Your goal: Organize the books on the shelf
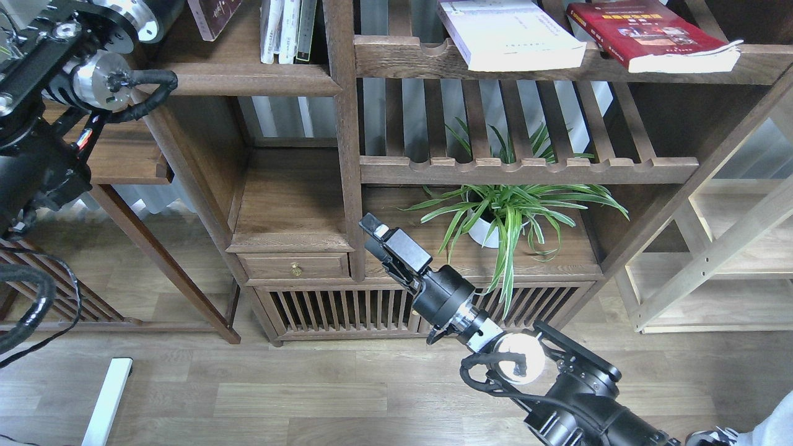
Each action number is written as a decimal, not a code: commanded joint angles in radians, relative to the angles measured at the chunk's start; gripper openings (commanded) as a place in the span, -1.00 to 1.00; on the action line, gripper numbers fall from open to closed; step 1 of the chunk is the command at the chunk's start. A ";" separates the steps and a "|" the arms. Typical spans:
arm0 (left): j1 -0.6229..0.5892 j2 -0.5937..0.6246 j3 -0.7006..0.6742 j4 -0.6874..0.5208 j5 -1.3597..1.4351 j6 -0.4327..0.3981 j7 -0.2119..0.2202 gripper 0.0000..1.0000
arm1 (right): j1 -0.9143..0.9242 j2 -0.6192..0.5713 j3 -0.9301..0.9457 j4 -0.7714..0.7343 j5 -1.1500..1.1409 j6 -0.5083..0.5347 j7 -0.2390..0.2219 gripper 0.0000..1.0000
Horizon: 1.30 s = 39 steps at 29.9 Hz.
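On the slatted shelf's front edge, the white book (511,32) and red book (650,34) lie flat, far above the right claw (372,226), whose opening I cannot tell, holding nothing.

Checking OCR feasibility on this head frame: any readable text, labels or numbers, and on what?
Nothing can be read for certain.
Dark brown book, top left: white characters, cut off by the frame edge, unreadable.
White book: small print on the cover, too small to read.
Red book: yellow title band and lines of text, blurred.
Thin upright books: spine markings too small.
No label is legible on the right gripper.
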 commanded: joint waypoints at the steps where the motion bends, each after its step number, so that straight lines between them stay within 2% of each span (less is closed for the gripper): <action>1: 0.000 -0.023 0.001 0.011 -0.001 0.001 -0.009 -0.95 | 0.000 0.000 0.010 0.000 0.000 0.000 0.000 0.97; 6: 0.000 -0.026 0.002 0.016 -0.001 0.001 -0.017 -0.95 | -0.001 0.000 0.016 0.002 0.002 0.000 0.000 0.97; 13: 0.011 -0.026 0.024 0.031 -0.001 0.009 -0.063 -0.95 | -0.001 0.000 0.019 0.009 0.002 0.000 0.000 0.97; 19: 0.017 -0.027 0.034 0.048 -0.006 0.011 -0.084 -0.93 | -0.001 0.000 0.019 0.011 0.003 0.000 0.000 0.97; 39: 0.017 -0.063 0.047 0.105 -0.021 0.014 -0.093 -0.90 | -0.008 0.000 0.034 0.020 0.003 0.000 0.000 0.97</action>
